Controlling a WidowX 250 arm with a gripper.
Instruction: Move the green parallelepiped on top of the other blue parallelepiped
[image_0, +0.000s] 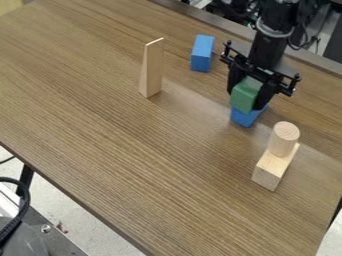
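The robot arm (268, 47) comes in from the top edge of the view, above the green block (244, 95) and a little to its right. It points steeply down, with a slight lean, so that the gripper (246, 101) is right at the green block. The wide black crossbar of the gripper lies slantwise above this block, higher at its left end and lower at its right end.

The fingers hold the green block: one is at its left side and the other is at its right side, so the space between them is as narrow as the block permits. The green block is directly over a blue block (246, 119), whose lower part shows beneath it. Whether these two blocks touch each other, I cannot tell from this angle.

The other blue block (202, 53) lies on the table (133, 155), farther back than the green block and to its left. A tall wooden wedge (151, 70) stands upright, well apart from the green block, also to its left. Nearer to the camera than the green block, and to its right, there is a pale wooden block (271, 168). A wooden cylinder (284, 138) stands upright on it, toward the end closer to the green block.
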